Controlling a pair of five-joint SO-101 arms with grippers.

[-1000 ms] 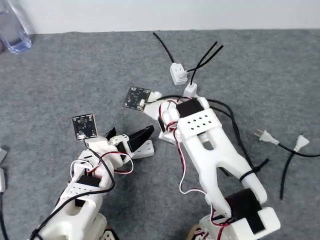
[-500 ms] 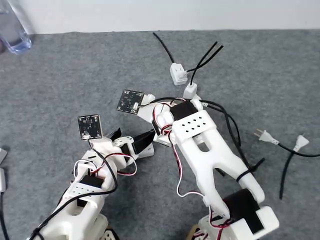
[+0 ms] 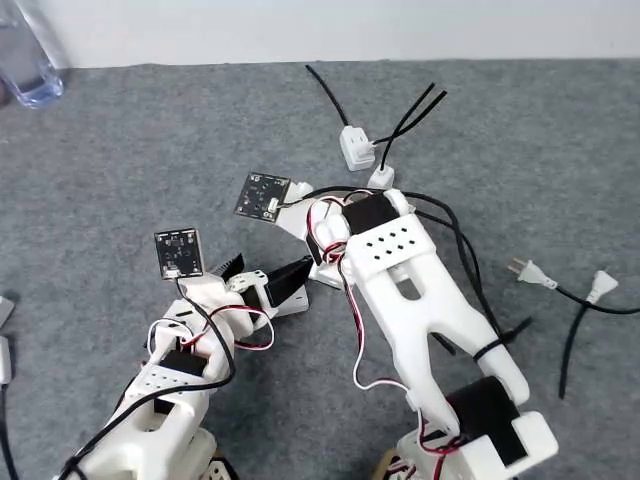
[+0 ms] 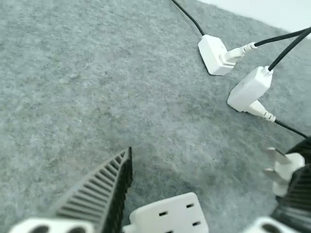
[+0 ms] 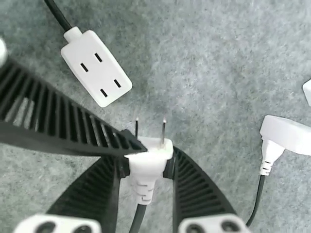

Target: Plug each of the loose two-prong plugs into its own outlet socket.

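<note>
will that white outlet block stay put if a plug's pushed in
Probably not: the outlet block looks small and light, lying loose on the carpet. Its cord likely anchors it little; the carpet's nap may add friction.

White plugs and sockets on grey felt.
A gripped plug [image 5: 148, 155] sits in the right gripper [image 5: 149, 145], prongs bare, near a free socket block [image 5: 96, 74]. Two loose plugs [image 3: 527, 271] lie at the right, and two occupied sockets [image 3: 356, 148] lie at the far side.
</note>
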